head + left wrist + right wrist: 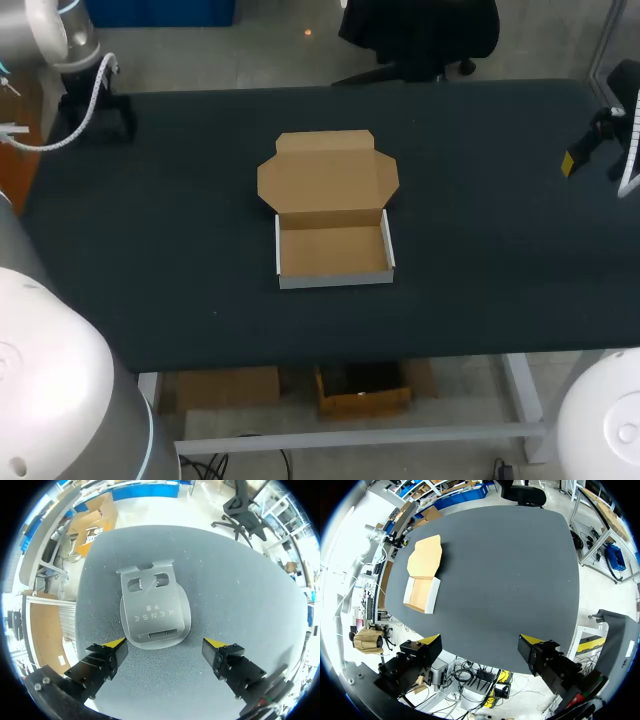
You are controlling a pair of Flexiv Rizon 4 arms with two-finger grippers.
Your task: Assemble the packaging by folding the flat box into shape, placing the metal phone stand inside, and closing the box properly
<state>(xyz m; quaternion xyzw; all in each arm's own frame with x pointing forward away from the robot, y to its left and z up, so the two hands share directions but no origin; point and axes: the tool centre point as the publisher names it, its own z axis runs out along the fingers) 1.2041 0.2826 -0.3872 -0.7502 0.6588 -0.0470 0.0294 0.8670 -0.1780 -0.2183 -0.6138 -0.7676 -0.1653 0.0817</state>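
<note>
The cardboard box (333, 212) sits folded into shape at the table's middle, its tray empty and its lid flap lying open toward the back. In the right wrist view the box (422, 576) lies far ahead of my open right gripper (480, 646), which hangs high off the table's right side (585, 150). In the left wrist view, the grey metal phone stand (154, 611) lies flat on the table just ahead of my left gripper (165, 647). That gripper stands open above the stand without touching it. In the head view my left gripper (95, 115) hovers at the far left corner and hides the stand.
The dark table (480, 250) carries only the box and the stand. A white cable (85, 110) hangs along my left arm near the back left corner.
</note>
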